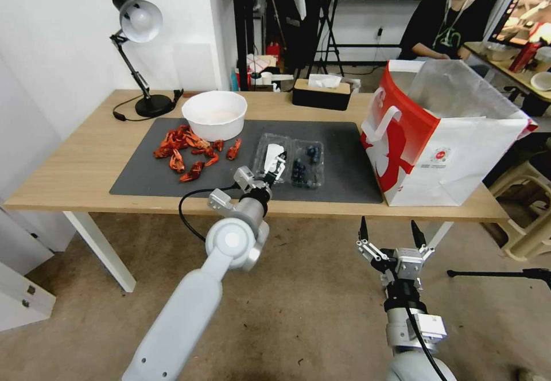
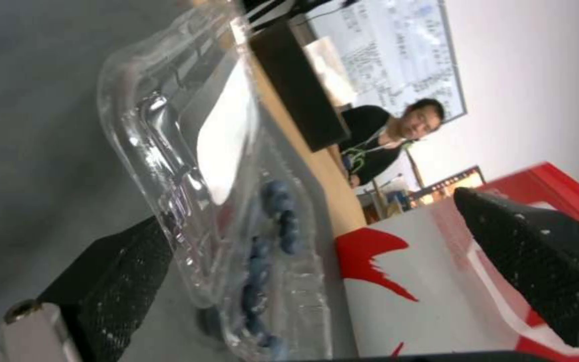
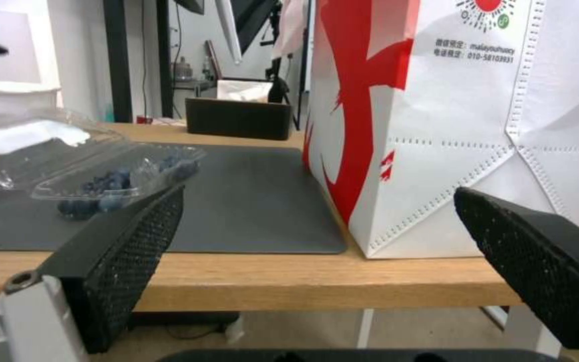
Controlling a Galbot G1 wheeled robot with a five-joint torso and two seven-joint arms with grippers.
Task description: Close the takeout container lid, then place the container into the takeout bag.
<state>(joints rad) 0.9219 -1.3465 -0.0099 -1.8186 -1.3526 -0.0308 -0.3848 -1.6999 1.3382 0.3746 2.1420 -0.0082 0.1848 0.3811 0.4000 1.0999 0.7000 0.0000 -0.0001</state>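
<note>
The container (image 1: 307,166) lies open on the grey mat (image 1: 338,140), with dark blueberries in its right half. The takeout container lid (image 1: 270,152), clear with a white label, is the left half, and in the right wrist view the lid (image 3: 35,136) stands tilted up off the mat. My left gripper (image 1: 276,168) is open at the lid's near edge. In the left wrist view one finger (image 2: 122,281) sits under the lid (image 2: 189,130), the other is far apart. The takeout bag (image 1: 442,134) stands open at the table's right. My right gripper (image 1: 390,234) hangs open before the table's front edge.
A white bowl (image 1: 214,114) and several red crayfish pieces (image 1: 186,148) lie on the mat's left. A black tissue box (image 1: 321,91) and a desk lamp (image 1: 138,37) stand at the back. A plastic stool (image 1: 528,214) is right of the table.
</note>
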